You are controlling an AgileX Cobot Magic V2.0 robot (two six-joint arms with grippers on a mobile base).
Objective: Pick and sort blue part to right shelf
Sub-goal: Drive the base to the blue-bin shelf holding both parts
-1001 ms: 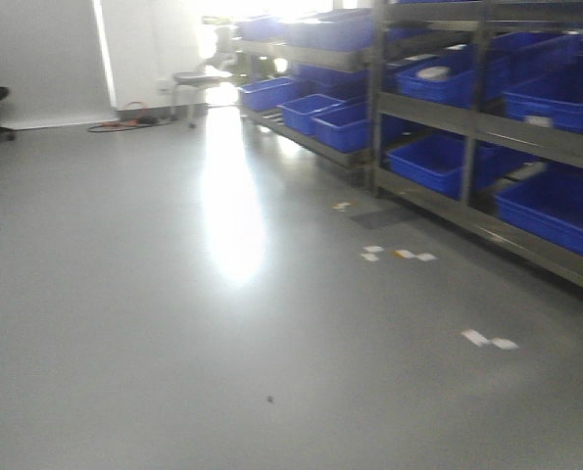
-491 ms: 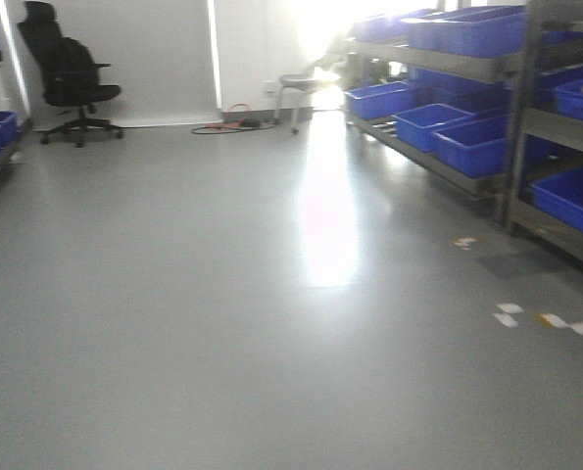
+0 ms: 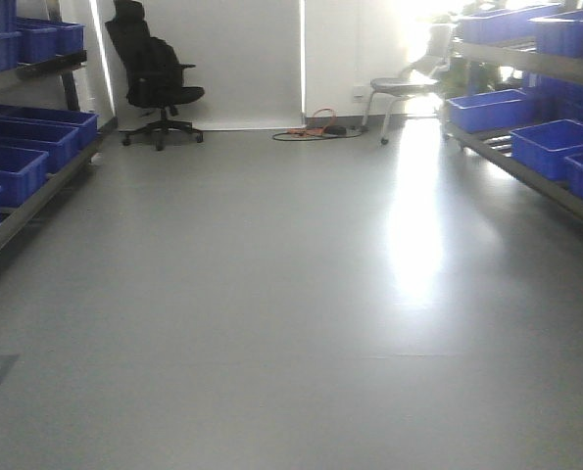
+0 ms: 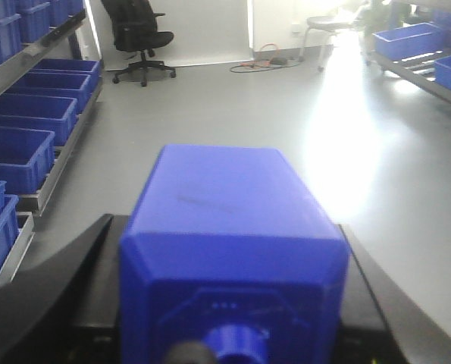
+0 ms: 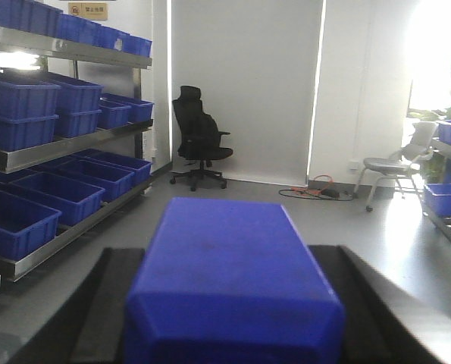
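Note:
In the left wrist view a blue part [image 4: 233,227], a boxy block with a round stub at its near end, fills the space between the black fingers [image 4: 81,280] of my left gripper [image 4: 225,224], which is shut on it. In the right wrist view a second blue part [image 5: 233,265] sits the same way between the black fingers [image 5: 108,303] of my right gripper [image 5: 229,254], also shut. The right shelf [image 3: 526,166] with blue crates [image 3: 556,147] runs along the right edge of the front view, some way off. Neither gripper shows in the front view.
A left shelf [image 3: 26,196] with blue crates lines the left side. A black office chair [image 3: 154,73] and a grey chair [image 3: 409,83] stand by the far wall, with cables [image 3: 315,127] on the floor between them. Grey floor lies ahead.
The front view has swung left: the right shelf slid from filling the right half to the right edge, and the black chair and left shelf came into view.

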